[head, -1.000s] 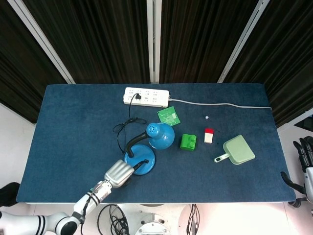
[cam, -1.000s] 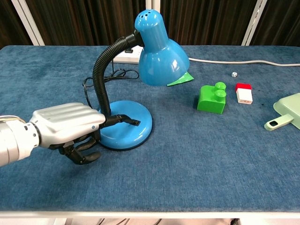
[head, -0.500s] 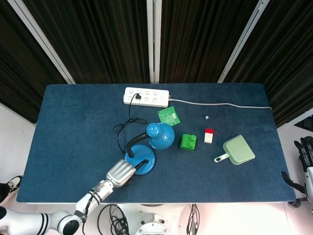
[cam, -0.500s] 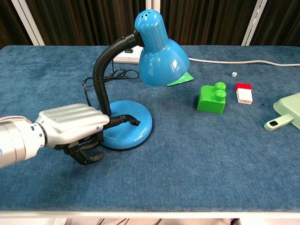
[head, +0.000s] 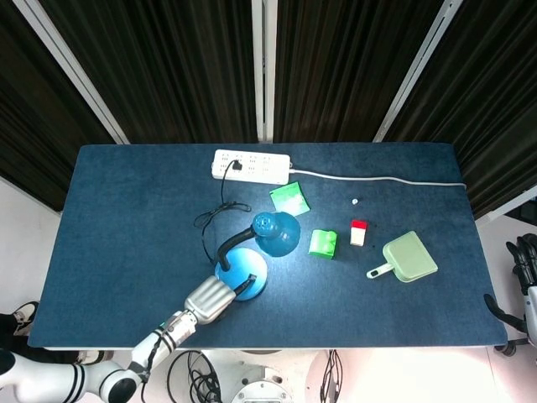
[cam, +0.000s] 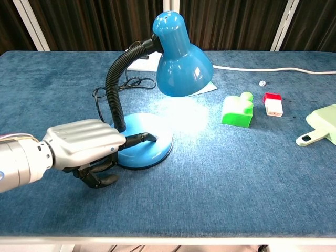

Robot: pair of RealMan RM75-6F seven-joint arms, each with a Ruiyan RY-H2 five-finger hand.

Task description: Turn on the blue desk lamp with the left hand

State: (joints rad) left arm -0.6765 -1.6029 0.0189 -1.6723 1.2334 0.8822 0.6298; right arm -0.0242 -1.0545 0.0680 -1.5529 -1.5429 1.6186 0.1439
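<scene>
Table (head: 126, 210) with a dark blue cloth fills the middle of the room, with black curtains (head: 185, 67) behind its far edge and pale floor (head: 21, 227) on the left. The blue desk lamp (cam: 181, 60) stands near the middle of the near edge. It is lit and throws a bright patch on the cloth. The left hand (cam: 84, 144) lies at the lamp's round base, with one dark finger (cam: 139, 138) stretched out onto it and the others curled under. The right hand (head: 527, 273) hangs off the right edge; its fingers are spread open. A white power strip (head: 251, 165) sits by the far edge. A green block (cam: 237, 109), a red and white block (cam: 272, 104) and a pale green dustpan (head: 407, 259) lie toward the right.
</scene>
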